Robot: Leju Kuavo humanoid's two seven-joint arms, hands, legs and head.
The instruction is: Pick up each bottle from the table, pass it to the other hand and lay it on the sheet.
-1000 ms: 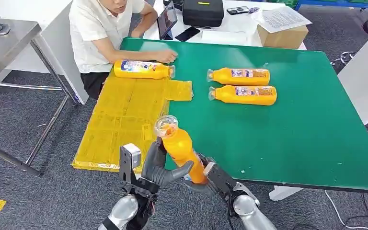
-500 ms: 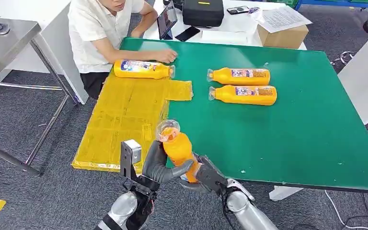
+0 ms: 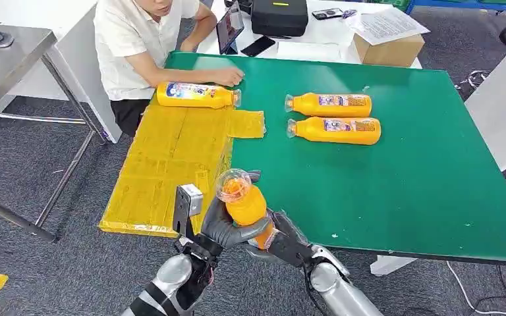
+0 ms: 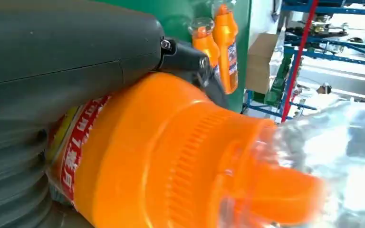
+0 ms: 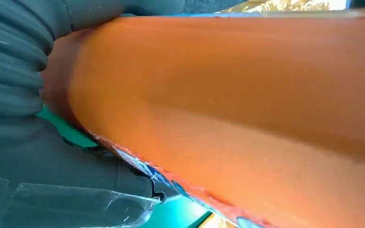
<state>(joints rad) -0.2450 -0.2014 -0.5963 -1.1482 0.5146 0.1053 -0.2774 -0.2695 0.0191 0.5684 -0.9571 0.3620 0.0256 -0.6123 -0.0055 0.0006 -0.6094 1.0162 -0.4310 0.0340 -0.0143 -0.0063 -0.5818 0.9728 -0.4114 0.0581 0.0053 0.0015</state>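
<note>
Near tabletop edge: left hand and right hand both grip one orange bottle, tilted, cap up, beside yellow sheet.

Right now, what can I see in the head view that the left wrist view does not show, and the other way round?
Head view alone: the yellow sheet with one bottle on the sheet, a person resting an arm on the table behind that bottle, the right hand, and the whole green table.

Left wrist view alone: blue shelving behind the table, and the red print on the held bottle's label.

Both: the held bottle, gripped by the left hand, and two bottles lying on the table, plus a cardboard box.
</note>
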